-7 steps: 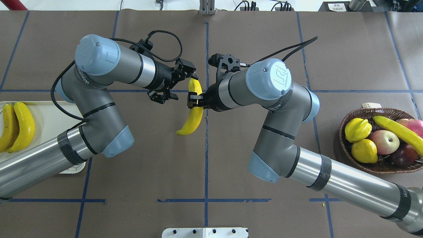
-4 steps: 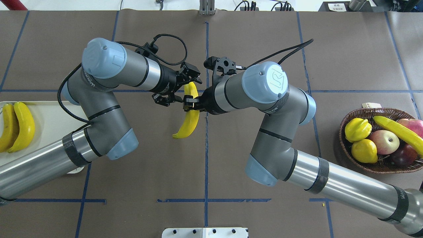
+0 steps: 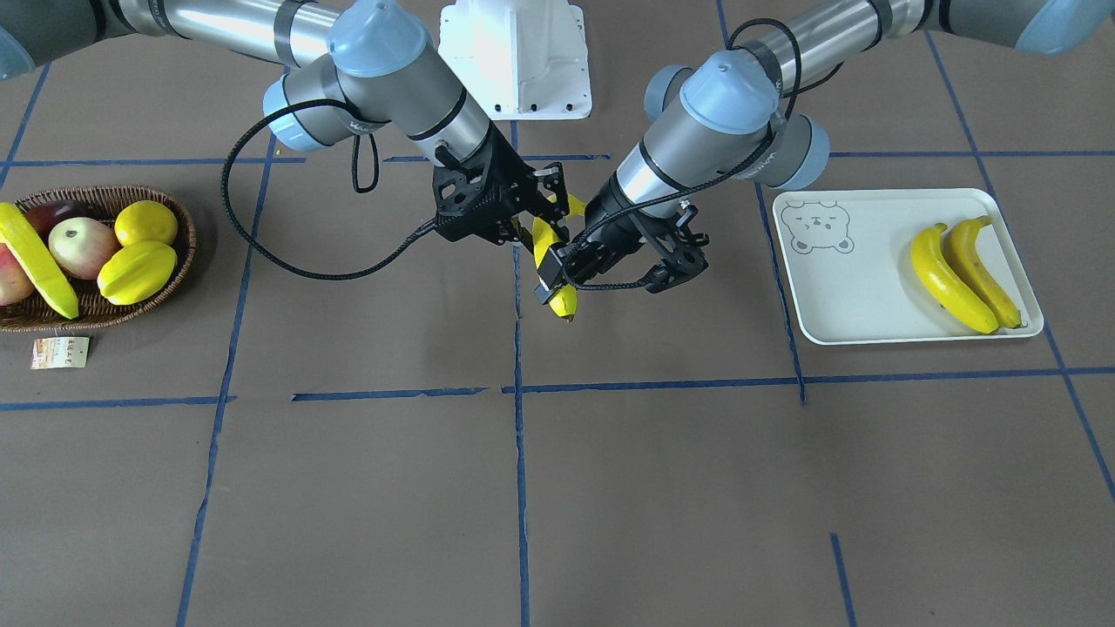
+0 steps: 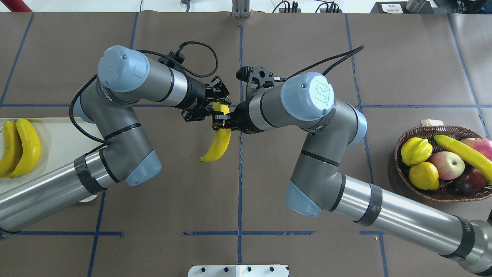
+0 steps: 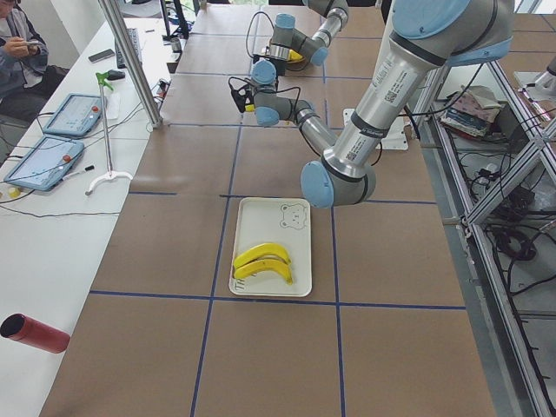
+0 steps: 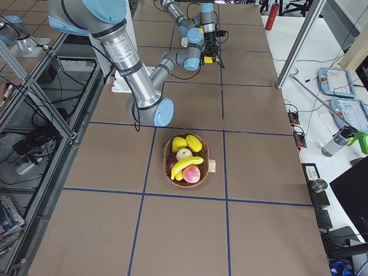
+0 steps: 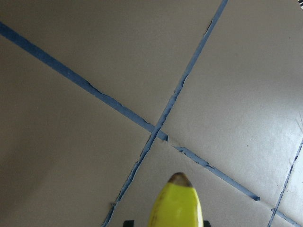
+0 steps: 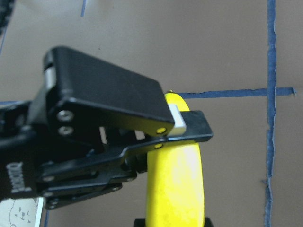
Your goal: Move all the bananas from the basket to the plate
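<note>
The curved, glossy bright yellow banana (image 4: pixel 217 144) hangs well apart from the pale rectangular bear tray (image 4: pixel 54 134), long axis crosswise to it. The right gripper (image 4: pixel 221 119) clamps its middle. The left gripper (image 4: pixel 216 104), nearer the tray, is closing around one end.

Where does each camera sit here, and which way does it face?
Front-facing: across the table, facing the robot; left arm at view's right.
Overhead: behind robot, looking down; both arms.
Exterior left: table's left end; left arm nearest.
Exterior right: table's right end; right arm nearest.
Left wrist: down at table past banana tip.
Right wrist: along banana; left gripper around it.
Shared: front-facing and overhead show plate and basket.
</note>
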`<state>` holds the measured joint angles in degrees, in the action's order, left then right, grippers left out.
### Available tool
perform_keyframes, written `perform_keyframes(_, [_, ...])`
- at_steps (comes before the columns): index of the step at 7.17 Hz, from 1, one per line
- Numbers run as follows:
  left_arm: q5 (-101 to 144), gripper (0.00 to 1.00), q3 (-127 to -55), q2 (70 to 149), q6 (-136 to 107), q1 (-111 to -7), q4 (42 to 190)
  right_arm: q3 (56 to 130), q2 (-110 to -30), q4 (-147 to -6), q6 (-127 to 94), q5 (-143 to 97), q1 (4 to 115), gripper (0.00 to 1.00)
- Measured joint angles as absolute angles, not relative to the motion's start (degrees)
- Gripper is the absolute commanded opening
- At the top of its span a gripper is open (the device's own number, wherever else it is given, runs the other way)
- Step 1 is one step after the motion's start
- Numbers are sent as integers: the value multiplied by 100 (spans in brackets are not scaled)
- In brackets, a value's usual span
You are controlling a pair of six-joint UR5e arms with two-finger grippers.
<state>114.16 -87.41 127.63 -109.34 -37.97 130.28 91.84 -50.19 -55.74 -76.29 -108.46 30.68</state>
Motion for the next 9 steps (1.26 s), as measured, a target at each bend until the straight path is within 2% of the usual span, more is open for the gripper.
perform_keyframes(1, [11417, 0, -8739, 12760, -10933, -3798, 13033, 9184, -5019, -5578, -7629, -10845, 3068, 100])
perform_keyframes(5, [11437, 0, -8788, 12657, -10869, -3954, 13045, 9187, -5026, -5634, -7659, -10864, 3150, 100])
perform_keyframes(9, [11460, 0, -9002, 11382, -10729, -4722, 12982, 9227, -5090, -7150, -7209, -11200, 3716, 100])
